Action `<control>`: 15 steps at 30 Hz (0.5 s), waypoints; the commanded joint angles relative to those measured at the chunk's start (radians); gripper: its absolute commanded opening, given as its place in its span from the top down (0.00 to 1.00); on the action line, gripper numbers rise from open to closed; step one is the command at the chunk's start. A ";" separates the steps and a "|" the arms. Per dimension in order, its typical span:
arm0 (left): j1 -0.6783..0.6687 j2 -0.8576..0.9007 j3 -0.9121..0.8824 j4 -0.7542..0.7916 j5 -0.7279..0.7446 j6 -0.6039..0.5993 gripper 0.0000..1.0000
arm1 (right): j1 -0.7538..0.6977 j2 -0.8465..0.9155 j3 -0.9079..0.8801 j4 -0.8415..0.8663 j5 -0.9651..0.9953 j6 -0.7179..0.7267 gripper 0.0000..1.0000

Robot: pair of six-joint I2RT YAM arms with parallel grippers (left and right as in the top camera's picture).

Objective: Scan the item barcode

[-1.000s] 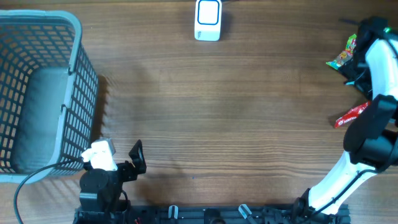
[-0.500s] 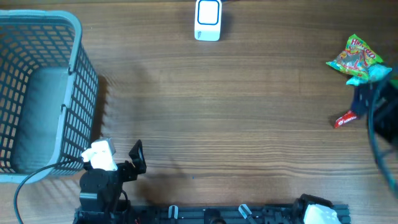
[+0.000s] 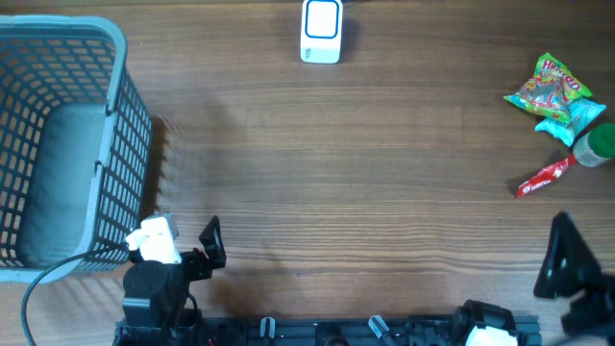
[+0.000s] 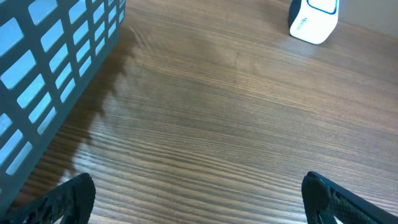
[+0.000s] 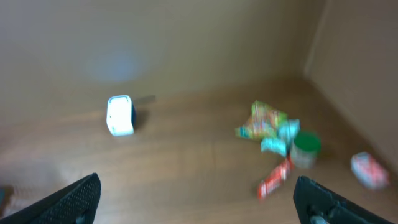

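Observation:
The white barcode scanner (image 3: 321, 31) stands at the table's far edge, also visible as the scanner (image 4: 314, 18) and the scanner (image 5: 120, 115). At the right edge lie a colourful candy bag (image 3: 550, 88), a red bar (image 3: 544, 178) and a green-capped item (image 3: 598, 144). The blurred right wrist view shows the bag (image 5: 264, 121), the bar (image 5: 275, 178) and the green cap (image 5: 306, 148). My right gripper (image 3: 575, 279) is at the near right corner, well short of them, open and empty (image 5: 202, 202). My left gripper (image 3: 187, 248) rests at the near left, open over bare wood (image 4: 199, 202).
A grey-blue plastic basket (image 3: 58, 144) fills the left side, its wall (image 4: 56, 74) close to my left gripper. A small red-and-white packet (image 5: 368, 169) lies further right than the other items. Wood tabletop runs between basket and items.
My right arm has pulled back from over the items to the near right corner, uncovering the bag, bar and green cap. The left arm has not moved.

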 commanded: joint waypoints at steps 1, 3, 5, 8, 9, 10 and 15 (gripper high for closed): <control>0.003 -0.007 -0.004 0.002 0.001 0.005 0.00 | 0.060 -0.135 -0.126 0.142 -0.051 -0.084 0.01; 0.003 -0.007 -0.004 0.002 0.001 0.005 0.00 | 0.101 -0.233 -0.261 0.259 -0.052 -0.083 0.00; 0.003 -0.007 -0.004 0.002 0.001 0.005 0.00 | 0.132 -0.339 -0.432 0.399 -0.052 -0.084 0.00; 0.003 -0.007 -0.004 0.002 0.001 0.005 0.00 | 0.152 -0.480 -0.711 0.659 -0.078 -0.084 0.00; 0.003 -0.007 -0.004 0.002 0.001 0.005 0.00 | 0.154 -0.523 -0.809 0.763 -0.097 -0.084 0.00; 0.003 -0.007 -0.004 0.002 0.001 0.005 0.00 | 0.154 -0.571 -0.930 0.890 -0.129 -0.084 0.00; 0.003 -0.007 -0.004 0.002 0.001 0.005 0.00 | 0.177 -0.695 -1.363 1.383 -0.211 -0.082 0.00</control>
